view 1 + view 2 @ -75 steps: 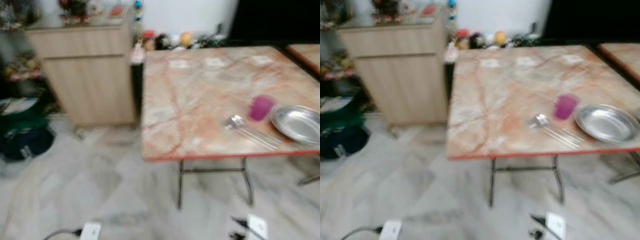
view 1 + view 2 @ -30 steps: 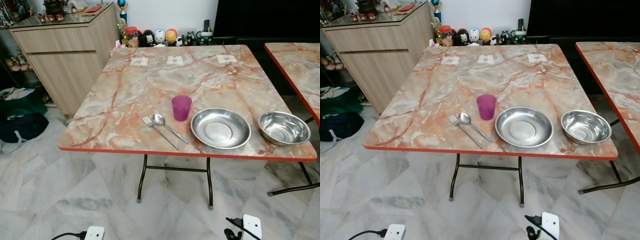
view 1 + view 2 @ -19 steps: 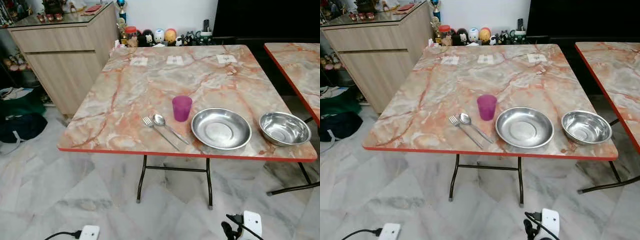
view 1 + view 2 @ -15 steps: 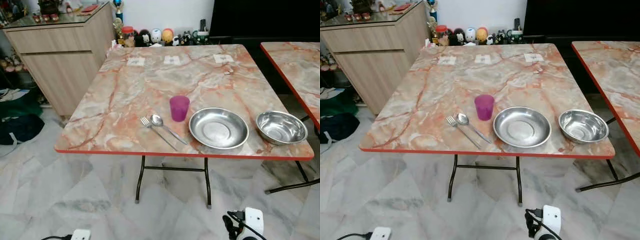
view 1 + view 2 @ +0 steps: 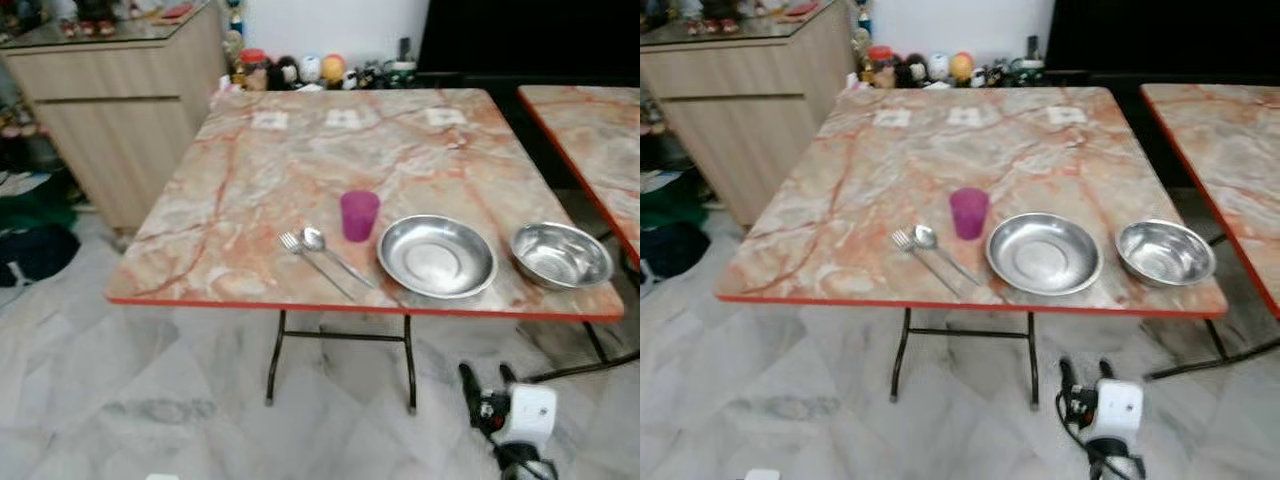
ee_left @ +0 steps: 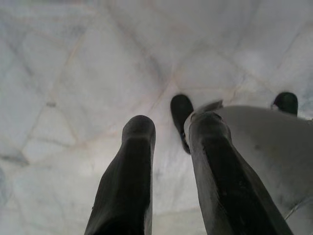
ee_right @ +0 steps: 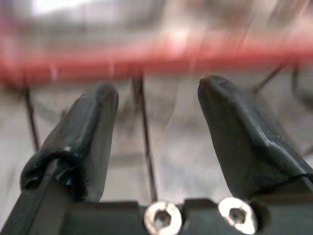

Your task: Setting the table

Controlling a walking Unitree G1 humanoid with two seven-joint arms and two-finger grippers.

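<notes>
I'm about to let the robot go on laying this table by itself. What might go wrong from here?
1. The right gripper is open, in front of the table and facing its red edge; moved forward, it may knock the rim.
2. The bowl sits close to the table's right edge, so a nudge might tip it off.
3. The fork and spoon lie close together; grabbing one may drag the other.

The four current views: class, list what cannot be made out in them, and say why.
1. Paper labels at the table's far side: print too small, eye views.
2. Figurines behind the table: too small and blurred to identify.
3. Second table: cut off by the eye views' edge.
4. Table edge in the right wrist view: blurred.
5. Right gripper: small and low in the eye views.
</notes>
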